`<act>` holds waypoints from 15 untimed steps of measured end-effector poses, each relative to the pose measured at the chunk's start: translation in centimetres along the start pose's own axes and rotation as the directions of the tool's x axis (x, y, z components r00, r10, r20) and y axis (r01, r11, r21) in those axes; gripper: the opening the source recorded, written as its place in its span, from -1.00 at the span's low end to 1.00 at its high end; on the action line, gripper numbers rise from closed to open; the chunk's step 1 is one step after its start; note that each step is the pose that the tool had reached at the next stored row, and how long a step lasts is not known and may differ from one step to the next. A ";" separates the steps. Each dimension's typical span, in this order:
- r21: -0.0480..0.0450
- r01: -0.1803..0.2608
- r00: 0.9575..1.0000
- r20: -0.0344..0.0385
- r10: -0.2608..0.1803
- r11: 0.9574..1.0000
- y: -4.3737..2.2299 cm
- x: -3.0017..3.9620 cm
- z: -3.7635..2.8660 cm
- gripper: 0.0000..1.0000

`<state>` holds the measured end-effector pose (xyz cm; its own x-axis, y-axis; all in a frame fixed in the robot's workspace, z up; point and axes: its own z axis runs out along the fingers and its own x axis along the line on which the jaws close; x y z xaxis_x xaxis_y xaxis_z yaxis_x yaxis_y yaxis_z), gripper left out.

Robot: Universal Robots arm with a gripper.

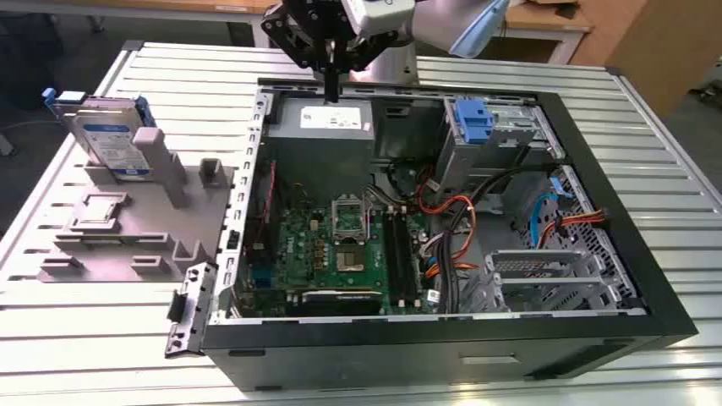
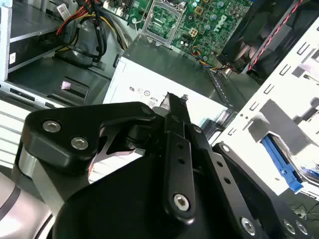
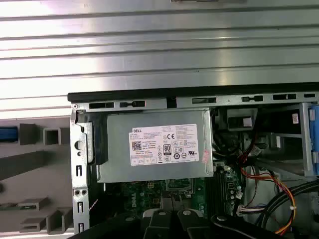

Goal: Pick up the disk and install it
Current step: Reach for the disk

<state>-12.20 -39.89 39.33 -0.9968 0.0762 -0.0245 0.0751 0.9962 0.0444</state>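
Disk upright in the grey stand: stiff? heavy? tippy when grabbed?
The disk looks like a metal-cased drive, so probably rigid and fairly heavy for its size. It stands on edge in the grey fixture, so likely steady until lifted clear. Its blue side rails look plastic and may flex.

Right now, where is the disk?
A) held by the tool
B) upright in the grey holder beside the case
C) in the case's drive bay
B: the disk stands upright in the grey holder outside the computer case, while the tool hangs above the power supply.
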 end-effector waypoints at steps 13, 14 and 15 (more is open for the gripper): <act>0.000 0.000 1.000 0.000 0.000 1.000 -0.06 0.76 -0.02 -0.80; 0.000 0.000 1.000 0.000 0.000 1.000 -0.06 0.85 -0.02 -0.80; 0.000 0.000 1.000 0.000 0.000 1.000 -0.07 0.93 -0.02 -0.80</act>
<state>-13.13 -39.89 39.33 -0.9968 0.0762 -0.0245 0.0751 0.9962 0.0444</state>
